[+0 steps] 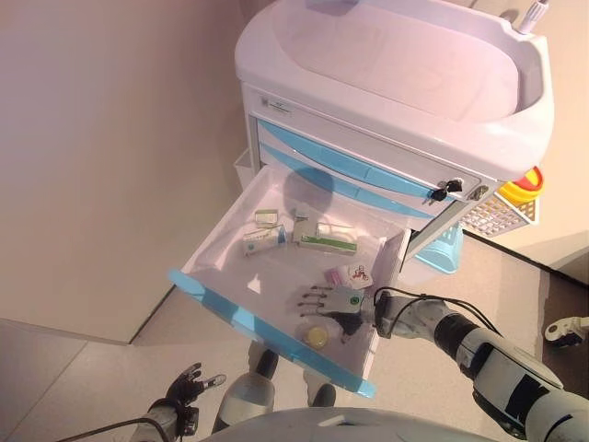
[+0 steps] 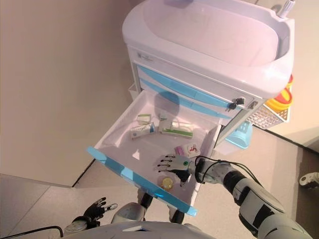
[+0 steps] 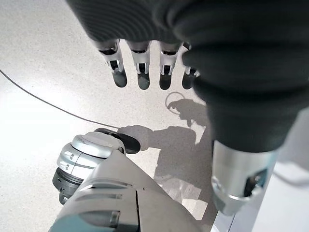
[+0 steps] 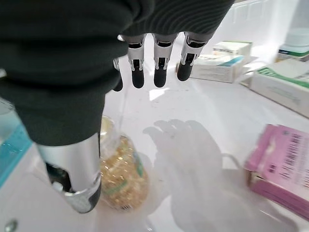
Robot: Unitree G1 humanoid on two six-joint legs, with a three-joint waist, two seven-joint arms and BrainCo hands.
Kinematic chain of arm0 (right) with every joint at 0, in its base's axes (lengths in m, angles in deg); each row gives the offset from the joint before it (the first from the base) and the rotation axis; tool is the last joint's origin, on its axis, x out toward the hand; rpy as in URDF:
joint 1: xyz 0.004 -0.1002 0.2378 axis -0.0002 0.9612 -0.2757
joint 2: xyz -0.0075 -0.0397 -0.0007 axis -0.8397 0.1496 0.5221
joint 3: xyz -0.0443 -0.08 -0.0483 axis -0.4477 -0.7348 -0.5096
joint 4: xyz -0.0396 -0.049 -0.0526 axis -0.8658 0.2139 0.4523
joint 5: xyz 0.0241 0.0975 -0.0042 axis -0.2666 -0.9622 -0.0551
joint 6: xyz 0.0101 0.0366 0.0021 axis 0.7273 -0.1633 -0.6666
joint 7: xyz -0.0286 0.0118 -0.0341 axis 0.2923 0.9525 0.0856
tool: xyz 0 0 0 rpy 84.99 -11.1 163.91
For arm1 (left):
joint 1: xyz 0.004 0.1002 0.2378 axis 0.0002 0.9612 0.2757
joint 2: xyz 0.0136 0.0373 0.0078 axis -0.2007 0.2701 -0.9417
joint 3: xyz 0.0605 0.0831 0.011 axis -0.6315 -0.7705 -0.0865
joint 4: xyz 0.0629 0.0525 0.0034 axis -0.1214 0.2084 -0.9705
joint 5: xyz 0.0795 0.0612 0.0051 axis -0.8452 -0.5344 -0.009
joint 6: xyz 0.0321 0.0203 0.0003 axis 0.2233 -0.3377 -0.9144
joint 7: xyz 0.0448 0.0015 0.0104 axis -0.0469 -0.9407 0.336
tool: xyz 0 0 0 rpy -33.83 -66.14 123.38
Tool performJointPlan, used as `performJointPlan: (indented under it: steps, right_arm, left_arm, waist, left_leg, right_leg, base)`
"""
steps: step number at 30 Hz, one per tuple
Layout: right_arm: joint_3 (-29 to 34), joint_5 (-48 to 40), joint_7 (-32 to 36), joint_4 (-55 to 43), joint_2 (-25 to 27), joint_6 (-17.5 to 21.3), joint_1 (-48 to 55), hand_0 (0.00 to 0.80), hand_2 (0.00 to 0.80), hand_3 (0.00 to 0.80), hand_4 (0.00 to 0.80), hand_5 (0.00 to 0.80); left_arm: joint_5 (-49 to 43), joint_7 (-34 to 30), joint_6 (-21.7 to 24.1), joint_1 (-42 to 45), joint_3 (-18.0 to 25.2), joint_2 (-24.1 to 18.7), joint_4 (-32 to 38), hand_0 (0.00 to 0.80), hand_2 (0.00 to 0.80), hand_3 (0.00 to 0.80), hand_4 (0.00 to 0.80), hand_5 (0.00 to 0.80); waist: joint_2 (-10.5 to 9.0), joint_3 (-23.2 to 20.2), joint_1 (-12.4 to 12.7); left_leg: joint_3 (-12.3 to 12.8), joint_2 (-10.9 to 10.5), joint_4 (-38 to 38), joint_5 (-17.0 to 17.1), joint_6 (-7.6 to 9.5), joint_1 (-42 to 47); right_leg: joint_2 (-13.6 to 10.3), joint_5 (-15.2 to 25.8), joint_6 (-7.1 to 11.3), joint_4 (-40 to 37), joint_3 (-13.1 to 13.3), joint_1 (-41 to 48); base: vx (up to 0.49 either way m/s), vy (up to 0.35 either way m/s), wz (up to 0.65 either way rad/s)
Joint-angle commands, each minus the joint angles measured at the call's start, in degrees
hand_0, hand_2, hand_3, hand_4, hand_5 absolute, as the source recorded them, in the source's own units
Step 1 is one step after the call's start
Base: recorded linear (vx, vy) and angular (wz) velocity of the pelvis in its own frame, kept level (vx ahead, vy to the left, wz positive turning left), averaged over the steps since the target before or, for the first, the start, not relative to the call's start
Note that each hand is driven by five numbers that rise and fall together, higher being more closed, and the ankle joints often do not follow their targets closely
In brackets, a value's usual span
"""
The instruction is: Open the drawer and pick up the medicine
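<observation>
The drawer (image 1: 276, 276) was already pulled open, so that part was done. My right robot hand (image 1: 333, 306) hovered inside it near the front edge, fingers straight and spread, gripping nothing. The small clear medicine bottle (image 4: 120, 179) lay just below my thumb, ungrasped. My left robot hand (image 1: 184, 387) hung relaxed over the floor.

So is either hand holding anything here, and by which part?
Nothing is held. The right hand hovers open over the small bottle in the drawer; the left hand hangs empty.
</observation>
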Motion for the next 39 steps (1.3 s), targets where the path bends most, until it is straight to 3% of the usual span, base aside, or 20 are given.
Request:
performJointPlan:
  steps: [1, 39]
  right_arm:
    - [-1.72, -1.09, -2.09, -1.22, -0.41, 2.04, -1.6, 0.0, 0.0, 0.0, 0.0, 0.0]
    - [-2.47, -3.63, 1.42, -2.01, -2.0, 2.19, 0.16, 0.0, 0.0, 0.0, 0.0, 0.0]
  left_arm:
    - [-0.84, -0.2, 2.44, -2.25, -2.14, -0.45, -2.02, 0.0, 0.0, 0.0, 0.0, 0.0]
    - [-1.07, -0.28, 2.75, -2.64, -2.54, -0.14, -2.57, 0.0, 0.0, 0.0, 0.0, 0.0]
  waist:
    - [0.05, 0.23, -0.17]
    - [0.29, 0.69, -0.4]
  left_leg:
    - [-0.42, -2.23, 0.03, -4.83, 0.42, -0.33]
    - [-0.84, -2.42, 0.03, -5.05, 0.64, 0.15]
  right_leg:
    - [-1.69, -0.08, 3.14, 1.81, 0.13, -0.56]
    - [-1.86, -0.04, 3.19, 1.77, 0.23, -0.29]
  base:
    - [0.0, 0.0, 0.0]
    - [0.0, 0.0, 0.0]
